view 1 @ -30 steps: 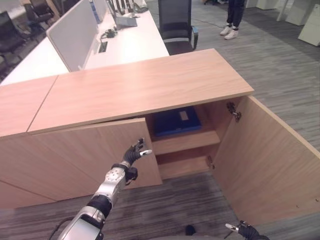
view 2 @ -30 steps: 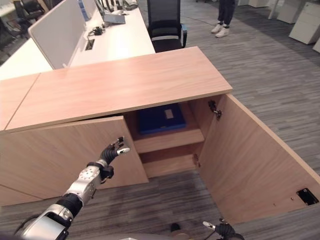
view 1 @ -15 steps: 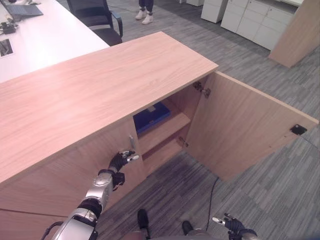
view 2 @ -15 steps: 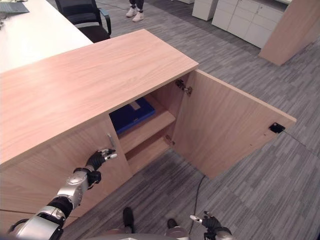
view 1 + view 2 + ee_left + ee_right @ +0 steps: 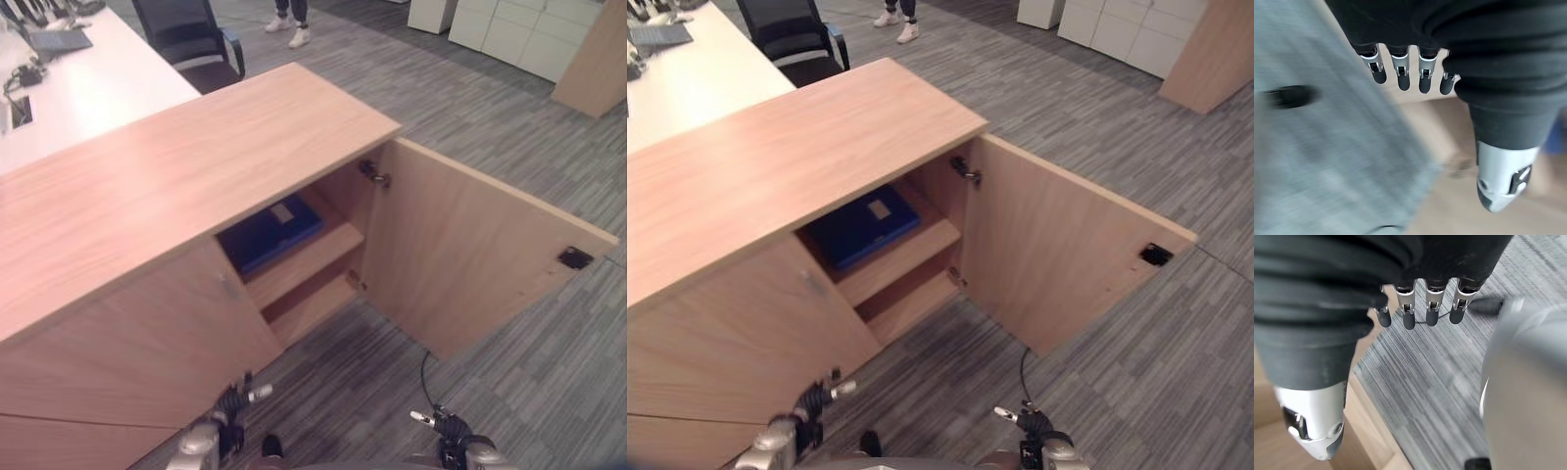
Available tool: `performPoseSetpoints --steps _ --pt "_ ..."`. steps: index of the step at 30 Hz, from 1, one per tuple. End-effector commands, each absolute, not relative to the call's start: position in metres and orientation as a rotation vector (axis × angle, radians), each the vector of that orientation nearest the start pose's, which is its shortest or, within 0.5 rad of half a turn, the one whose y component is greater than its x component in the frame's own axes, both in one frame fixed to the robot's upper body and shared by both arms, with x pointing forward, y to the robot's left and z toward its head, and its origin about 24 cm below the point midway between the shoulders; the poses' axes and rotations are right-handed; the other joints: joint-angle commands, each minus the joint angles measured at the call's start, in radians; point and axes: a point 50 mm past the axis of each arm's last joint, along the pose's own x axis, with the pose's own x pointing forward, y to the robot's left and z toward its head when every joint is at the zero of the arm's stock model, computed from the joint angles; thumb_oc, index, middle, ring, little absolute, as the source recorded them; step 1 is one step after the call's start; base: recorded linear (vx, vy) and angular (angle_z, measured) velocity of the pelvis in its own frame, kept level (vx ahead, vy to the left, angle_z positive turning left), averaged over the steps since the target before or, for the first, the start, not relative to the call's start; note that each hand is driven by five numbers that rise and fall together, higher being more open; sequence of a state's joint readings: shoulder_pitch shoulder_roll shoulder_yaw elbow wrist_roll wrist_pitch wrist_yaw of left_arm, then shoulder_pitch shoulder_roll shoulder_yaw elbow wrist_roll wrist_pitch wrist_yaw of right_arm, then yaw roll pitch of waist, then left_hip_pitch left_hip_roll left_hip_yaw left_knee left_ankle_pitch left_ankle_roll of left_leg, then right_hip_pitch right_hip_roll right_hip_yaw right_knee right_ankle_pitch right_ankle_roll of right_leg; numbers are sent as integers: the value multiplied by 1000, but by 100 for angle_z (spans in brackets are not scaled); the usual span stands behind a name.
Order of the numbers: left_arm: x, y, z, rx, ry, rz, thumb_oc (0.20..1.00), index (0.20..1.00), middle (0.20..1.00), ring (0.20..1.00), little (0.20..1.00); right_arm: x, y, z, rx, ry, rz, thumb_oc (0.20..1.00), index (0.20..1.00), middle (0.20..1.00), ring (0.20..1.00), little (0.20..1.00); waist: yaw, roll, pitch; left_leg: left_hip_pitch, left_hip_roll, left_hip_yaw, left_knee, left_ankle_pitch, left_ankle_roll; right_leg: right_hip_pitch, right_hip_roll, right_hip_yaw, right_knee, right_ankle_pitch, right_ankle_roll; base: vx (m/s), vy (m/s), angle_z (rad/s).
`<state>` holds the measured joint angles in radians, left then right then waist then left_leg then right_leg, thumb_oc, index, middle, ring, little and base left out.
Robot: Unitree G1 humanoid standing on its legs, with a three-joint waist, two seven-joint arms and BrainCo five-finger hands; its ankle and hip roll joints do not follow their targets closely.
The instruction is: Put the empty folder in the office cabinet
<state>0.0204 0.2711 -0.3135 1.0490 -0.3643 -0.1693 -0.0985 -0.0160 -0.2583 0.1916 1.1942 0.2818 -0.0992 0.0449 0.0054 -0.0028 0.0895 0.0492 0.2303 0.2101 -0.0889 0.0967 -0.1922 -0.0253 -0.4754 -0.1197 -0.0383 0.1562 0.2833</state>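
Nearest to us, both hands hang low over the grey striped carpet (image 5: 509, 323). Our left hand (image 5: 231, 405) holds nothing, its fingers straight and loosely spread, thumb apart; our right hand (image 5: 443, 427) is likewise relaxed and empty.

Just beyond them stands the long light-wood office cabinet (image 5: 176, 166). Its left door (image 5: 137, 352) looks shut, while its wide right door (image 5: 470, 250) swings far out over the carpet. Inside the open compartment, the flat dark-blue folder with a pale label (image 5: 272, 230) lies on the upper shelf (image 5: 313, 259), the lower shelf beneath it bare. We judge the placing done; what seems left is closing the right door, if that is wanted at all. Nothing blocks that door's swing as far as we can see.

Farther back are a white desk (image 5: 88, 83), a black office chair (image 5: 191, 39), and a person's white shoes (image 5: 289, 31); pale drawer units (image 5: 509, 34) stand at the far right.
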Motion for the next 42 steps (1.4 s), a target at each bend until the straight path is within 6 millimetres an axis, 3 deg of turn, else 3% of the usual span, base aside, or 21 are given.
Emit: performPoseSetpoints --steps 1,3,6,7,8,9,10,11,12,13,15,17,24,27,28,29,31,32,37,39,42 --pt "166 201 -128 94 796 -124 1000 1000 1000 1000 1000 110 -252 -149 -128 1075 -138 1000 1000 1000 1000 1000 -8 -4 -21 8 34 -45 21 -51 5 6 101 120 90 -27 -21 53 -338 22" --pt "153 205 -136 101 853 -107 1000 1000 1000 1000 1000 110 -253 -148 -134 1073 -138 1000 1000 1000 1000 1000 -11 17 -24 6 72 -53 21 -21 -18 34 124 91 59 -101 -21 45 -430 -7" --pt "128 217 -147 90 959 -30 1000 1000 1000 1000 1000 107 -262 -147 -163 1081 -141 1000 1000 1000 1000 1000 -8 53 -20 -9 153 -58 26 139 -56 105 207 23 -28 -151 -30 34 -517 5" --pt "124 217 -150 76 992 -1 1000 1000 1000 1000 1000 104 -269 -145 -164 1078 -176 1000 1000 1000 1000 1000 -14 65 -8 -44 190 -11 44 250 -61 139 234 -31 -45 -166 -49 -51 -539 5" --pt "120 218 -152 72 1014 2 1000 1000 1000 1000 1000 101 -276 -143 -179 1083 -193 1000 1000 1000 1000 1000 -33 55 0 -75 201 113 69 264 -45 152 253 -64 -46 -176 -75 -81 -663 63" --pt "113 221 -154 68 1041 6 1000 1000 1000 1000 1000 100 -280 -142 -180 1086 -203 1000 1000 1000 1000 1000 -41 44 7 -71 169 144 124 203 -26 154 267 -79 -41 -182 -95 -140 -740 111" --pt "98 219 -159 85 1097 -18 1000 1000 1000 1000 1000 103 -285 -140 -178 1074 -215 1000 1000 1000 1000 1000 -31 17 13 -87 41 59 232 46 25 149 276 -92 -32 -181 -122 -124 -614 93" --pt "93 219 -161 91 1115 -23 1000 1000 1000 1000 1000 103 -285 -140 -179 1074 -215 1000 1000 1000 1000 1000 -28 4 13 -93 -11 42 264 -18 47 144 280 -95 -26 -181 -130 -98 -390 38" --pt "94 219 -160 91 1115 -22 1000 1000 1000 1000 1000 103 -285 -140 -179 1073 -215 1000 1000 1000 1000 1000 -29 4 10 -99 -11 42 265 -17 49 138 279 -96 -25 -180 -130 -77 -214 -15" --pt "87 220 -162 102 1142 -32 1000 1000 1000 1000 1000 103 -283 -140 -174 1077 -213 1000 1000 1000 1000 1000 -24 -14 13 -105 -92 39 303 -86 79 126 286 -101 1 -183 -144 -60 -141 -16" --pt "84 221 -163 116 1155 -45 1000 1000 1000 1000 1000 104 -279 -142 -155 1075 -212 1000 1000 1000 1000 1000 -20 -15 9 -95 -126 60 281 -120 100 115 303 -116 23 -188 -147 -16 -101 38" --pt "83 227 -162 143 1159 -37 1000 1000 1000 1000 1000 113 -267 -143 -138 1056 -187 1000 1000 1000 1000 1000 -4 -19 7 -88 -146 16 263 -141 121 115 322 -115 47 -199 -152 30 -4 35" --pt "87 242 -158 174 1158 1 1000 1000 1000 1000 1000 123 -252 -144 -92 1017 -158 1000 1000 1000 1000 1000 12 -38 -7 -43 -162 -20 195 -145 136 120 324 -141 92 -210 -151 11 30 22" --pt "91 247 -155 178 1143 12 1000 1000 1000 1000 1000 136 -254 -139 -92 979 -170 1000 1000 1000 1000 1000 28 -36 -10 -18 -173 -36 151 -152 153 90 311 -154 170 -211 -130 -20 80 23" --pt "90 249 -155 205 1146 -3 1000 1000 1000 1000 1000 159 -260 -128 -92 917 -193 1000 1000 1000 1000 1000 39 -30 2 20 -186 -45 120 -164 176 15 275 -145 309 -135 -62 3 66 17" --pt "90 249 -155 205 1145 -3 1000 1000 1000 1000 1000 159 -260 -128 -92 917 -193 1000 1000 1000 1000 1000 41 -31 3 21 -188 -43 119 -164 177 13 273 -142 312 -136 -61 6 77 20" --pt "89 253 -154 234 1147 -18 1000 1000 1000 1000 1000 173 -271 -118 -99 871 -225 1000 1000 1000 1000 1000 45 -19 10 37 -184 -61 102 -160 182 -21 267 -128 396 -102 -23 44 15 15" --pt "88 253 -154 242 1153 -28 1000 1000 1000 1000 1000 178 -276 -114 -97 850 -243 1000 1000 1000 1000 1000 43 -14 10 51 -182 -76 87 -159 181 -34 274 -108 412 -106 -21 106 0 19" --pt "89 256 -153 265 1148 -57 1000 1000 1000 1000 1000 202 -332 -74 -48 679 -472 1000 1000 1000 1000 1000 14 -12 -3 66 -201 -169 45 -144 167 -13 347 30 212 -201 -88 101 -25 58" --pt "87 256 -153 269 1152 -60 1000 1000 1000 1000 1000 203 -339 -68 -46 659 -497 1000 1000 1000 1000 1000 14 -13 -11 72 -202 -172 38 -145 166 8 349 28 174 -201 -100 55 -46 95" --pt "78 260 -154 245 1177 -23 1000 1000 1000 1000 1000 210 -369 -44 -79 605 -566 1000 1000 1000 1000 1000 26 -10 -44 85 -198 -177 21 -138 151 75 350 8 84 -182 -113 87 -102 35"
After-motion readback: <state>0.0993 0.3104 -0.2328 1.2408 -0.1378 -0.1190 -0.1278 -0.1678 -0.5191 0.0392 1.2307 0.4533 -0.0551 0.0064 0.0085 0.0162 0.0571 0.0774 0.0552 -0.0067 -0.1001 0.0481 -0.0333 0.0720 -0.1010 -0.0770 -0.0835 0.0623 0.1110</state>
